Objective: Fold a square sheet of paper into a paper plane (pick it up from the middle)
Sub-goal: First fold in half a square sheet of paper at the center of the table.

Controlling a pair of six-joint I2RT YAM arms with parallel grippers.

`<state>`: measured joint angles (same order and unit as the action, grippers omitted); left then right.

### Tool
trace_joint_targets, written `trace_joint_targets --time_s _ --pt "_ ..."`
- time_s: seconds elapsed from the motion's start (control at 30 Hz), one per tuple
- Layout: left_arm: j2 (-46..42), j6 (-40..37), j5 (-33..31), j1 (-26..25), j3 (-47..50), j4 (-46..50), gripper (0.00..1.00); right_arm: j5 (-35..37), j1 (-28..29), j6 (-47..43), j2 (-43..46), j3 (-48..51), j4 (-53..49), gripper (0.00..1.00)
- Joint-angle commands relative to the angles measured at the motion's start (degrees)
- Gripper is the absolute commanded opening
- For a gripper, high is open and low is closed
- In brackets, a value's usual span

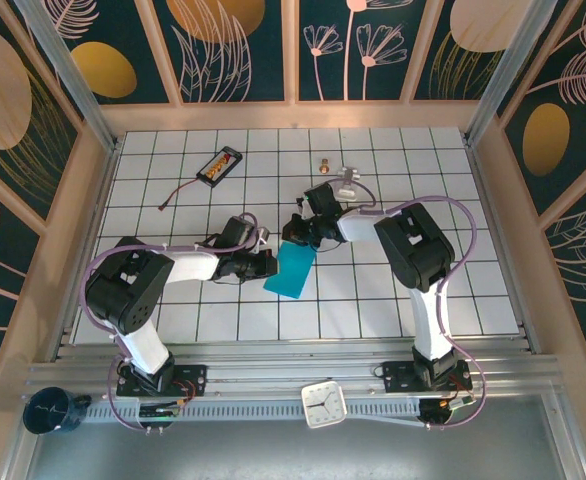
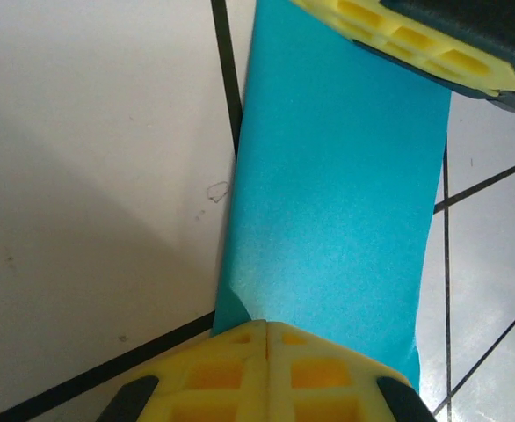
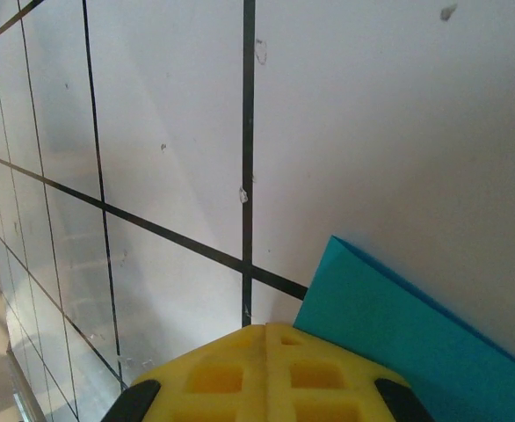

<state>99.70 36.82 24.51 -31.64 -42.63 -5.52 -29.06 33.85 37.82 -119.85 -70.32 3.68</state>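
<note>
Pinching one paper (image 1: pixel 293 268) edge, left gripper (image 2: pixel 266 323) jaws; right gripper (image 3: pixel 266 327) jaws closed at opposite edge; bare tiles (image 1: pixel 373 292) around

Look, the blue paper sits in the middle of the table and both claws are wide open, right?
No. The blue paper does sit in the middle of the table, but both claws are shut: the left wrist view shows the left claw pressed closed, the right wrist view the right claw likewise.
</note>
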Motion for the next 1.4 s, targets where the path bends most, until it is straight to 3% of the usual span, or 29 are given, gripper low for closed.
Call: trace_joint_targets --time_s 0.0,0.07,0.3,0.4,0.47,0.63,1.0,1.37 --pt "2.4 -1.24 -7.67 0.55 2.03 16.44 0.0 1.63 -0.79 -1.44 -1.98 1.2 0.16 0.04" --pt "1.04 -1.0 -6.45 0.52 0.58 17.04 0.0 1.72 -1.13 -1.74 -2.06 1.79 0.13 0.04" --pt "-4.94 -0.35 -1.48 1.04 -6.28 16.87 0.25 1.2 -1.29 -3.53 -2.05 3.74 0.41 0.04" --pt "-4.51 1.17 2.35 1.78 -7.91 13.37 0.27 1.2 -1.24 -4.0 -1.99 4.49 0.75 0.04" --pt "-3.18 1.97 3.7 2.47 -8.75 11.54 0.25 1.19 -1.27 -4.21 -1.91 4.97 1.1 0.04" --pt "2.87 3.05 7.75 4.16 -11.32 8.2 0.0 1.2 -1.28 -4.4 -1.75 5.52 1.63 0.03" --pt "10.21 2.34 10.7 5.33 -15.26 7.45 0.0 1.63 -1.24 -4.61 -1.37 6.16 1.52 0.02" --pt "7.21 2.32 10.09 5.28 -4.14 8.0 0.0 2.69 -1.26 -5.12 -1.7 5.73 0.25 0.01"
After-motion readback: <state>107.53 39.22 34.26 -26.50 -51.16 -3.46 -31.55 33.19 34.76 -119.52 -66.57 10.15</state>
